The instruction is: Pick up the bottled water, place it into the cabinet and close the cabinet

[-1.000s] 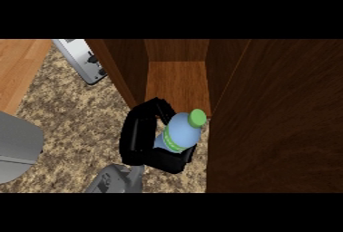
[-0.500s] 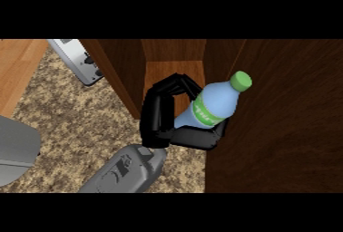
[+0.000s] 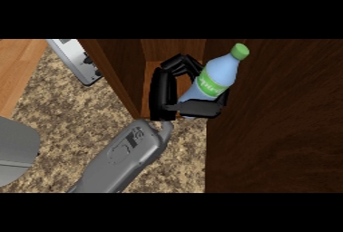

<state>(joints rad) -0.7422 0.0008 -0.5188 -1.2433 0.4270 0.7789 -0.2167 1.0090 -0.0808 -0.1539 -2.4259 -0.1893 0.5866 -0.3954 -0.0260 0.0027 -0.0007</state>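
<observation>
You had the left hand [image 3: 167, 93] raised at the mouth of the cabinet [image 3: 275, 118], its fingers [image 3: 179, 63] and thumb curled round the water bottle [image 3: 213, 81]. The bottle sat tilted in that grasp, its green cap [image 3: 240, 50] leaning up and to the right, its green label band showing between the curled fingers above and the thumb below. The bottle's lower end was hidden behind the thumb, so you could not tell from this view whether it touched the cabinet's floor. It lay between the cabinet's left wall [image 3: 124, 74] and the broad dark wooden panel on the right, over the lighter wooden inside of the cabinet.

Your grey forearm [image 3: 127, 156] ran up from the lower edge across the speckled worktop [image 3: 67, 113] to the hand. A grey appliance [image 3: 77, 59] stood on the worktop at the upper left, just beside the cabinet's left wall. A rounded grey shape [image 3: 13, 149] showed at the left edge; you could not tell what it was. Your right hand showed nowhere in the view.
</observation>
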